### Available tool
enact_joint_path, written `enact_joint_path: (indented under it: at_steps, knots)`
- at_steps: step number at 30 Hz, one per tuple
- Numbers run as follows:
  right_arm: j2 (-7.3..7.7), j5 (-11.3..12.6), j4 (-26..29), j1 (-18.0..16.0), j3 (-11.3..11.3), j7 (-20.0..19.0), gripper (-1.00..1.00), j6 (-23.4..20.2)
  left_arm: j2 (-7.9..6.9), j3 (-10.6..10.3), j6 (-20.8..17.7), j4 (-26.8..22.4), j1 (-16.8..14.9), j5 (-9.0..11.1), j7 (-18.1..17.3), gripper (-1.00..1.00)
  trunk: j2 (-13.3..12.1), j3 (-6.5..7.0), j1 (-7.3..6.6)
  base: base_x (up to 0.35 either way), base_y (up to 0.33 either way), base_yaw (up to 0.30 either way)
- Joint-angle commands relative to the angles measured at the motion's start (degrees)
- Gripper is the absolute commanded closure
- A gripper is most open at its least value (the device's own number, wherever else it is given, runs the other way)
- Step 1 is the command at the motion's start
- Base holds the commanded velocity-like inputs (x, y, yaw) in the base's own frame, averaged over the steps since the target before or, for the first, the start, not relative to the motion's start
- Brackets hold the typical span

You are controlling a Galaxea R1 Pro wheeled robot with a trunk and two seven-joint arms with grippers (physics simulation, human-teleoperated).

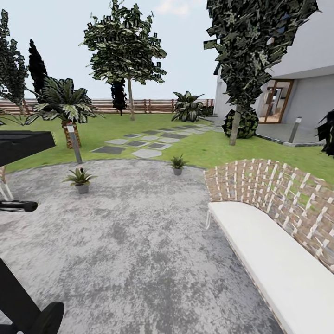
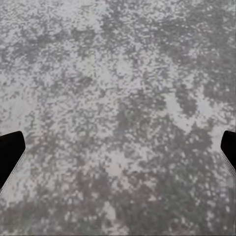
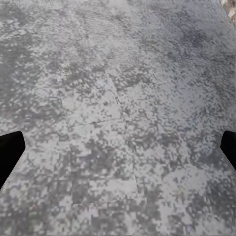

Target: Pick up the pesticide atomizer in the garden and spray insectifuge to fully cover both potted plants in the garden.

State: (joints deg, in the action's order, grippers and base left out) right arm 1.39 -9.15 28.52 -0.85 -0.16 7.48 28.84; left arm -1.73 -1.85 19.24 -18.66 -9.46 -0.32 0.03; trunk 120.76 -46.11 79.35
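Pesticide atomizer: not located from this position; whereabouts cannot be given.

Left gripper (image 2: 118, 152): jaws spread wide, dark fingertips (image 2: 10, 152) at the two sides of the wrist view, nothing between them, bare paving beneath.

Right gripper (image 3: 118, 152): likewise spread wide and empty, over the paved patio (image 3: 118, 98), where a faint slab seam runs.

Patio, head view (image 1: 139, 241): round, mottled grey, bordered by lawn (image 1: 222, 148).

Potted plants, two: broader rosette in a grey pot (image 1: 80, 178) at the patio's far left edge; narrower-leaved plant in a small grey pot (image 1: 177, 163) at the far edge toward the middle. Well apart from each other, both upright.

Other items: white-cushioned bench with woven back (image 1: 273, 218) at right; grey bollard lamp (image 1: 73, 141) behind the broader plant; palm (image 1: 62, 104); stepping stones (image 1: 144, 144); slat fence (image 1: 153, 105); house with glazed door (image 1: 276, 99); dark tabletop (image 1: 21, 144) at left edge.

Handling estimate for the atomizer: probably light, rigid plastic, smooth and liable to tip or slip. Best taken around the body below the trigger head, squarely across the width, leaving the trigger free.
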Motion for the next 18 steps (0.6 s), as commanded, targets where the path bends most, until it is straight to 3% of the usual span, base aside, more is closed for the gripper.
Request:
enact_joint_path:
  at_steps: [1, 18]
  knots:
    - [0.00, -0.61, -0.04, -0.03, -0.01, 0.43, -1.00, 0.08, -0.03, -0.18, 0.19, 0.04, -0.03, -0.03, 0.02, -1.00, 0.02, -0.06, 0.03, 0.340, 0.000, 0.000]
    - [-0.07, -0.51, 0.21, -0.03, -0.10, 0.53, -1.00, 0.08, -0.03, -0.18, 0.19, 0.03, -0.03, -0.03, -0.02, -1.00, 0.02, -0.06, 0.03, 0.340, 0.000, 0.000]
